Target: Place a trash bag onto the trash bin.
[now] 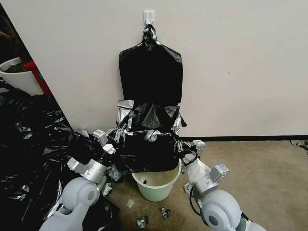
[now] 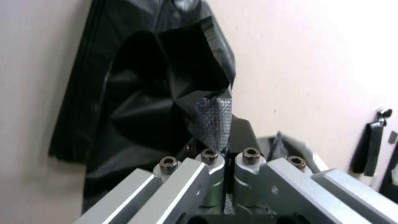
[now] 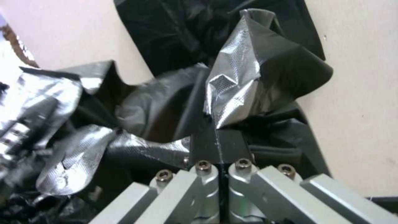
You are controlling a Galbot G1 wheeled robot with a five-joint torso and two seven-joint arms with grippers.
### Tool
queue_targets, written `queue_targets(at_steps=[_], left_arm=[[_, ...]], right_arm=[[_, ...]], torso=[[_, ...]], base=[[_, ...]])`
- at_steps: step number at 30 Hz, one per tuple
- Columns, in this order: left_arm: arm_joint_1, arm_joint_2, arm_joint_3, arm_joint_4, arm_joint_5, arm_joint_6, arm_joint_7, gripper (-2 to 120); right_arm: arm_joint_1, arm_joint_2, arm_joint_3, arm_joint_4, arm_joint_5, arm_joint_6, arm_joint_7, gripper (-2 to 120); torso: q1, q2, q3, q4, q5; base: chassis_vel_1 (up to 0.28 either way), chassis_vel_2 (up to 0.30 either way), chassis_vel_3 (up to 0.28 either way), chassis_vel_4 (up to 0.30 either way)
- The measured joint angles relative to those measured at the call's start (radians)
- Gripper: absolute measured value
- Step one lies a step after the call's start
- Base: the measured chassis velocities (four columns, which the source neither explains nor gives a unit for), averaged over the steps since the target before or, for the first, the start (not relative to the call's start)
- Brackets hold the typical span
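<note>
Trash bag (image 1: 144, 150) hangs spread between the two grippers just above the trash bin (image 1: 157, 184), its lower part draping over the far side of the cream rim while the near half of the bin's mouth is uncovered. The left gripper (image 1: 119, 131) has its jaws pinched closed on one upper edge of the film, and the right gripper (image 1: 178, 148) is clenched on the opposite edge; each wrist view shows the pads pressed together with plastic folded between them. Behind, the thick black bag stack (image 1: 150, 75) hangs from a wall hook (image 1: 149, 16). To do this step well, the robot would likely keep both holds firm, keep the mouth stretched wider than the rim, centre it over the bin and lower both sides evenly. Uneven lowering could tip the light bin or leave one side of the rim uncovered.
</note>
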Motion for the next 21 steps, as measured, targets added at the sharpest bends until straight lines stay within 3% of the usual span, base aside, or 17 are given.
queue_targets(at_steps=[4, 10, 19, 21], left_arm=[[0.034, -0.036, 0.016, 0.014, 0.027, 0.022, -0.017, 0], [0.106, -0.063, 0.034, 0.025, 0.135, 0.069, -0.086, 0], [0.180, -0.048, 0.091, -0.021, 0.234, 0.143, -0.220, 0], [0.181, -0.033, 0.112, -0.049, 0.257, 0.186, -0.290, 0]], right_arm=[[-0.011, -0.020, -0.018, -0.014, -0.072, 0.014, 0.008, 0], [-0.040, -0.074, -0.073, -0.036, -0.096, -0.010, 0.131, 0], [-0.039, -0.132, -0.147, 0.018, 0.079, -0.100, 0.347, 0], [-0.028, -0.147, -0.164, 0.058, 0.129, -0.149, 0.421, 0]], torso=[[0.000, 0.000, 0.000, 0.0000, 0.0000], [0.000, 0.000, 0.000, 0.0001, -0.0002], [0.000, 0.000, 0.000, 0.0000, -0.0001], [0.000, 0.000, 0.000, 0.0001, -0.0002]], base=[[0.000, 0.000, 0.000, 0.000], [0.000, 0.000, 0.000, 0.000], [0.000, 0.000, 0.000, 0.000], [0.000, 0.000, 0.000, 0.000]])
